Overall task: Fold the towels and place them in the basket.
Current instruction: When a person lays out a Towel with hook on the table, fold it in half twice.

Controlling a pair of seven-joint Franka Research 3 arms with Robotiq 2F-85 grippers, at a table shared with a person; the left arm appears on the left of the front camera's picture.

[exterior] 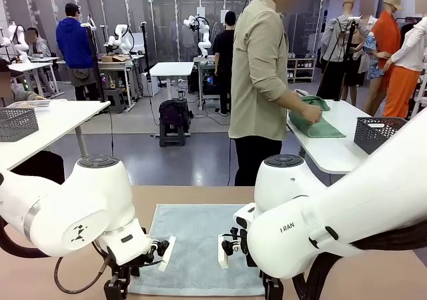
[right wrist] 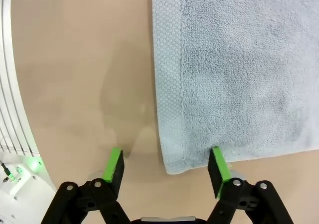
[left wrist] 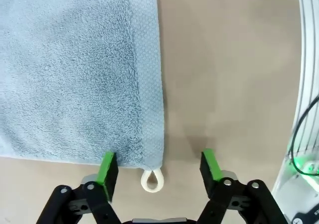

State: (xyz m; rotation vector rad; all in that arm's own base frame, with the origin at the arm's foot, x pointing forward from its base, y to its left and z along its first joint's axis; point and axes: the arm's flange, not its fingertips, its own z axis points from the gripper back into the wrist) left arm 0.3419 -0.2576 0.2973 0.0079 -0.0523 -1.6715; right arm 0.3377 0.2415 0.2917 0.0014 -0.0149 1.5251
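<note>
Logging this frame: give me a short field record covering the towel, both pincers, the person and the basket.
towel: blue-grey towel spread flat on the tan table, unfolded
left pincer: open, astride the near towel corner that carries the loop
right pincer: open, astride the other near corner
person: turned to a white side table, hand on a green towel
basket: dark mesh, on that side table
fold: not yet started
</note>
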